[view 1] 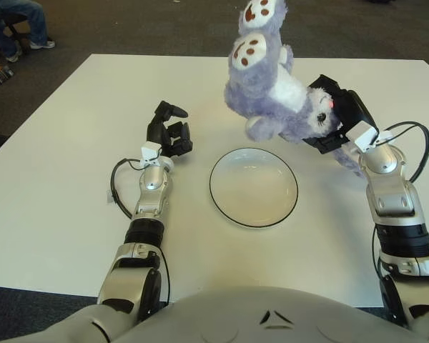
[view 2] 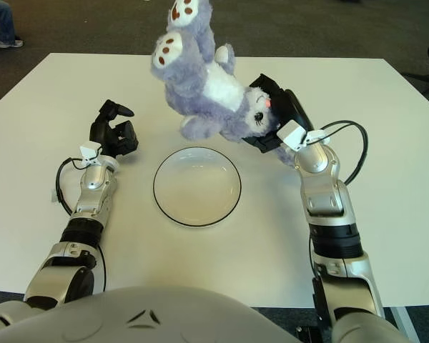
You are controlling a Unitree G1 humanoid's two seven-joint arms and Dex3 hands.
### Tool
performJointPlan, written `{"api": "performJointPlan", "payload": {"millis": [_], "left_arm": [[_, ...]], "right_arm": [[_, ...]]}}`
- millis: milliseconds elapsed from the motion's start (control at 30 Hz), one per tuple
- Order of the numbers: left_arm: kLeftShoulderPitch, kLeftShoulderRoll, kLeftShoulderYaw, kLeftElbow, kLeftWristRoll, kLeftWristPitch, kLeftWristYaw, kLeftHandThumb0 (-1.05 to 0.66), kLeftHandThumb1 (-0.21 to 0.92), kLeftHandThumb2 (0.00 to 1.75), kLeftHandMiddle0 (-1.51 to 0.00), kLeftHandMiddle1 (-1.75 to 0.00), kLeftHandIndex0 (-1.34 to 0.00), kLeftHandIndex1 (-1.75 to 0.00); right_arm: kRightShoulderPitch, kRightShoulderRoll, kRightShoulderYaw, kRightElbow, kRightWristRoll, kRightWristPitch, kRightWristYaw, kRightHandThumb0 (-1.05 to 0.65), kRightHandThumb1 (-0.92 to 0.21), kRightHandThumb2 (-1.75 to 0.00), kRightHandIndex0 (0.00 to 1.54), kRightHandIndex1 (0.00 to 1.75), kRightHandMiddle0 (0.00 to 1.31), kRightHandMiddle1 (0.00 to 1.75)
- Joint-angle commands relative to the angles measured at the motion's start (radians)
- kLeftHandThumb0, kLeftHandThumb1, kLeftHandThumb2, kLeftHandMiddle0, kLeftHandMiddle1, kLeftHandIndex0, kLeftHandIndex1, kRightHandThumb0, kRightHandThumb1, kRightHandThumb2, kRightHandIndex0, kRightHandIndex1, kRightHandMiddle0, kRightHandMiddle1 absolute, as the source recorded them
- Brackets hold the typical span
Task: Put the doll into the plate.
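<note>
A purple and white plush doll hangs upside down in the air, feet up, head at the lower right. My right hand is shut on its head, above and to the right of the plate. The white plate with a dark rim lies on the table below the doll, with nothing in it. My left hand shows to the left of the plate, fingers curled and holding nothing.
The white table spreads wide around the plate. Dark carpet lies beyond its far edge. A seated person's legs show at the far left corner, off the table.
</note>
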Motion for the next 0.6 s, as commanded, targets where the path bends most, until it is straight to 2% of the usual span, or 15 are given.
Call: {"api": "performJointPlan", "payload": {"millis": [0, 200, 433, 500, 567], "left_arm": [[0.072, -0.012, 0.004, 0.081, 0.009, -0.012, 0.011, -0.42, 0.51, 1.07, -1.16, -1.75, -0.46, -1.75], [0.054, -0.010, 0.010, 0.118, 0.016, -0.030, 0.017, -0.42, 0.51, 1.07, -1.18, -1.75, -0.46, -1.75], [0.045, -0.006, 0.006, 0.134, 0.032, -0.029, 0.034, -0.42, 0.50, 1.08, -1.19, -1.75, -0.46, -1.75], [0.045, -0.004, 0.003, 0.134, 0.037, -0.025, 0.040, -0.42, 0.50, 1.08, -1.19, -1.75, -0.46, -1.75], [0.045, -0.002, 0.001, 0.134, 0.042, -0.022, 0.044, -0.42, 0.50, 1.08, -1.19, -1.75, -0.47, -1.75]], "right_arm": [[0.025, -0.012, 0.000, -0.052, -0.012, 0.013, 0.009, 0.54, -0.13, -1.54, 0.76, 1.75, 0.88, 1.75], [0.052, -0.018, 0.009, -0.076, -0.020, 0.004, 0.021, 0.54, -0.14, -1.53, 0.75, 1.75, 0.86, 1.75], [0.091, -0.026, 0.010, -0.114, -0.008, 0.004, 0.058, 0.50, -0.22, -1.43, 0.68, 1.75, 0.79, 1.75], [0.099, -0.030, 0.009, -0.124, -0.007, 0.006, 0.071, 0.26, -0.15, -1.48, 0.75, 1.66, 0.70, 1.75], [0.108, -0.035, 0.008, -0.137, -0.005, 0.010, 0.085, 0.13, -0.12, -1.50, 0.78, 1.61, 0.65, 1.75]]}}
